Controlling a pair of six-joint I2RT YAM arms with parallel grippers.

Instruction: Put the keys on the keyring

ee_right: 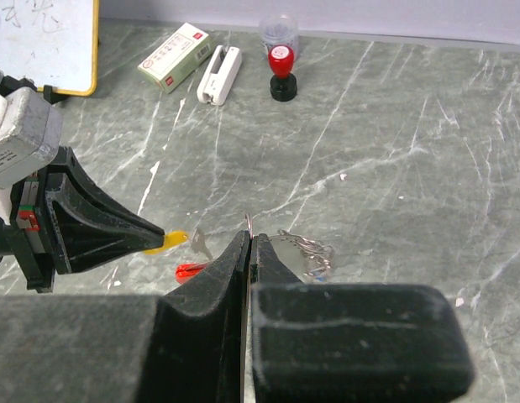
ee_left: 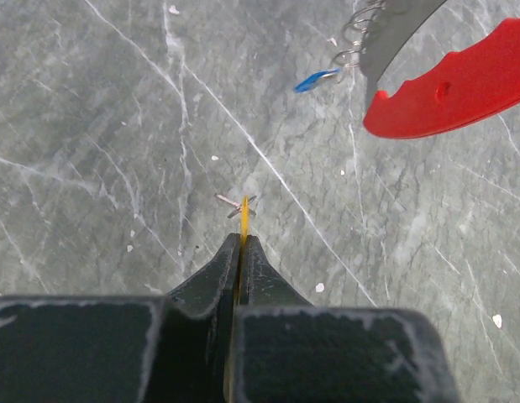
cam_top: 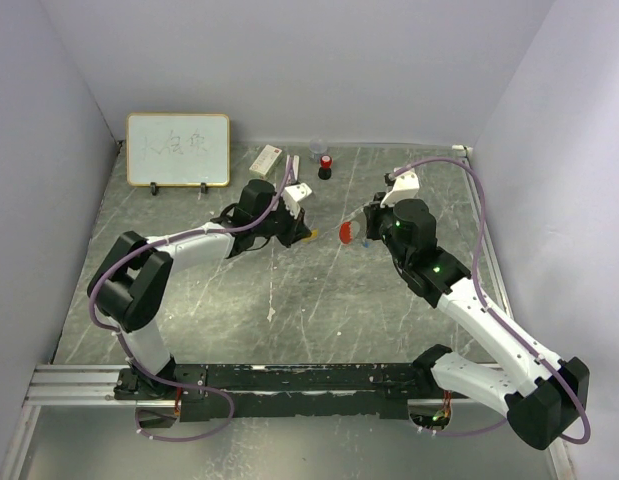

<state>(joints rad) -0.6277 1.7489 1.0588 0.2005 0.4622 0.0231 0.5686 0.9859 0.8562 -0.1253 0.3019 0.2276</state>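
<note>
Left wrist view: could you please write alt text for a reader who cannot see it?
The left gripper, shut, pinches the tan key edge-on, its tip poking past the fingertips above a grey marbled table. At the upper right is the keyring, a red tag and chain, with the blue key beside the chain.

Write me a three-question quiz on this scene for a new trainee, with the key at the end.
1. True or false: the left gripper is shut on the yellow-headed key.
2. What colour is the tag of the keyring? A. blue B. red C. white
3. Fill the gap: the whiteboard stands at the far ___ corner of the table.
Key: 1 true; 2 B; 3 left.
</note>
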